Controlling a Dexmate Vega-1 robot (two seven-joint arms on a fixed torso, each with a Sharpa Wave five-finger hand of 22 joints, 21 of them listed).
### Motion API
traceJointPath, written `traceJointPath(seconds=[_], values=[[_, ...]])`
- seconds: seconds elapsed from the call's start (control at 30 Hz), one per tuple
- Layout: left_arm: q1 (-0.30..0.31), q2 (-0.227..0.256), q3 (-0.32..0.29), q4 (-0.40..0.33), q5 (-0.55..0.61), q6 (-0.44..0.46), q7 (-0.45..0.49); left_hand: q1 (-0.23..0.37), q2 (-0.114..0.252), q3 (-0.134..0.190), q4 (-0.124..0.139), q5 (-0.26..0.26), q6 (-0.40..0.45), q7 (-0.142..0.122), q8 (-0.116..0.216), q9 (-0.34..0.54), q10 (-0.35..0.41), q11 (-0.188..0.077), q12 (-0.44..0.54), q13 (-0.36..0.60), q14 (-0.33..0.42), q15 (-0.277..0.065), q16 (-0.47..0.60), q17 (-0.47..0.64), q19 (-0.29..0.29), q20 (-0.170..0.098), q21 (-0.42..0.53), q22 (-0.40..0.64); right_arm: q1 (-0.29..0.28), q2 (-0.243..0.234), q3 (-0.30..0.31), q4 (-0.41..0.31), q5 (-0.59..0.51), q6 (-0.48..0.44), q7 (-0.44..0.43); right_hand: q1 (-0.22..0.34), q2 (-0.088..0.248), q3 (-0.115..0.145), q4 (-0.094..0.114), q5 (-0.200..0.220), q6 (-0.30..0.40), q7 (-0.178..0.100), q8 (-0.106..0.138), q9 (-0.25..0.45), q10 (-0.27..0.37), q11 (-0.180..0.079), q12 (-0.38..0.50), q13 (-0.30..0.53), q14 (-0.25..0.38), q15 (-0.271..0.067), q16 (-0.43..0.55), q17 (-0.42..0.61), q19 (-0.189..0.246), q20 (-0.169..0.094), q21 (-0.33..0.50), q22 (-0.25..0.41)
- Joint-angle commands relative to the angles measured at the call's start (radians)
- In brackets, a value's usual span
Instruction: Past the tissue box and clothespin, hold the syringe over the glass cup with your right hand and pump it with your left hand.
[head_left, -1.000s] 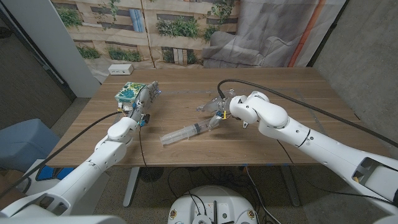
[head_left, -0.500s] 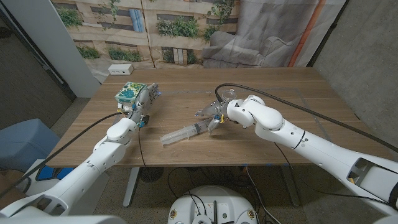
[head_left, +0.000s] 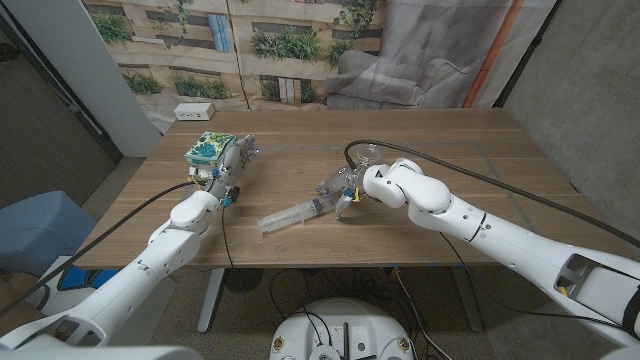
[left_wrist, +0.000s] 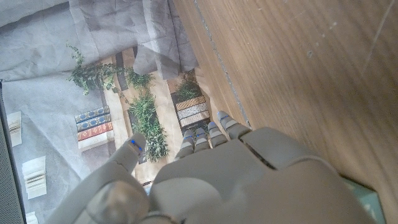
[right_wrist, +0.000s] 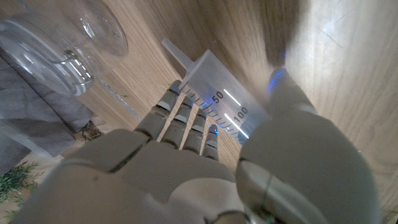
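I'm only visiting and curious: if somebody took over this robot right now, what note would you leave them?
Right hand: fingers closing around the clear plastic syringe, which lies on the wooden table; not lifted.
Left hand: beside the green patterned tissue box, holding nothing.
Clear glass cup: just past the right hand.
Done: reach to the syringe.
Left: grip firmly, lift it over the cup, bring the left hand across to pump.

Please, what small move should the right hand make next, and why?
Probably close the right hand around the syringe barrel. In the right wrist view its fingers and thumb already straddle the barrel, which lies on the table near the glass cup.
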Motion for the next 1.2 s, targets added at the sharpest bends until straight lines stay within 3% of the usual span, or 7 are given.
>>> traceJointPath(seconds=[0.03,0.23,0.5,0.6,0.9,1.2], values=[[0.011,0.004,-0.001,-0.010,0.001,0.002,0.004,-0.003,0.079,0.011,0.001,-0.004,0.008,0.001,0.001,0.004,0.003,0.007,0.001,0.005,0.009,-0.001,0.002,0.004,0.007,-0.038,0.000,0.004,0.012,0.018,-0.023,0.020,-0.022,-0.003,0.012,0.015,0.014,-0.001,0.006,0.000,0.029,-0.014,0.012,0.001,0.030,-0.002,0.009,0.002,0.026,-0.036,0.015,0.006,0.032,-0.008,0.007,0.003],[0.019,0.003,-0.003,-0.012,-0.001,-0.001,0.007,-0.004,0.079,0.012,0.003,-0.004,0.010,0.002,0.001,0.004,0.007,0.007,0.002,0.005,0.011,-0.001,0.002,0.004,0.009,-0.039,0.000,0.004,0.006,0.024,-0.024,0.014,-0.024,-0.006,-0.005,0.041,0.020,-0.004,0.005,0.001,0.081,-0.025,0.030,0.000,0.060,-0.004,0.009,0.001,0.050,-0.060,0.026,0.011,0.087,-0.007,0.015,0.002],[0.032,0.001,-0.008,-0.016,-0.004,-0.006,0.017,-0.005,0.078,0.014,0.005,-0.004,0.012,0.001,0.002,0.004,0.014,0.006,0.004,0.005,0.014,0.000,0.002,0.004,0.011,-0.039,-0.001,0.004,0.017,0.033,-0.033,0.030,-0.022,0.002,-0.005,0.085,0.024,-0.005,-0.001,0.002,0.132,-0.039,0.046,-0.002,0.092,-0.013,0.007,-0.001,0.067,-0.080,0.032,0.012,0.139,-0.028,0.016,0.000],[0.033,0.004,-0.008,-0.016,-0.008,0.000,0.012,-0.006,0.078,0.014,0.005,-0.004,0.013,0.001,0.002,0.005,0.018,0.006,0.005,0.005,0.018,-0.002,0.004,0.004,0.012,-0.039,-0.001,0.004,0.014,0.032,-0.033,0.029,-0.021,0.002,-0.015,0.109,0.017,-0.011,-0.001,0.005,0.167,-0.045,0.054,-0.003,0.121,-0.020,0.008,-0.004,0.086,-0.094,0.037,0.010,0.166,-0.049,0.014,-0.001],[0.024,0.000,-0.005,0.000,-0.012,-0.004,-0.003,-0.007,0.076,0.016,0.006,-0.004,0.014,0.002,0.002,0.005,0.031,0.010,0.008,0.006,0.032,0.004,0.006,0.003,0.013,-0.040,-0.002,0.004,0.010,0.039,-0.045,0.030,-0.057,-0.006,-0.042,0.139,0.022,-0.033,0.010,0.007,0.238,-0.080,0.067,-0.006,0.207,-0.049,0.014,-0.012,0.185,-0.130,0.075,0.011,0.240,-0.080,0.015,0.000],[0.025,-0.002,-0.005,0.004,-0.014,-0.006,-0.004,-0.008,0.076,0.017,0.007,-0.004,0.015,0.001,0.002,0.005,0.033,0.010,0.008,0.006,0.035,0.007,0.005,0.003,0.014,-0.042,-0.002,0.004,0.000,0.041,-0.043,0.039,-0.069,-0.006,-0.084,0.160,0.045,-0.049,0.016,0.008,0.356,-0.088,0.096,-0.006,0.314,-0.070,0.023,-0.017,0.265,-0.175,0.107,0.023,0.318,-0.114,0.017,0.002]])
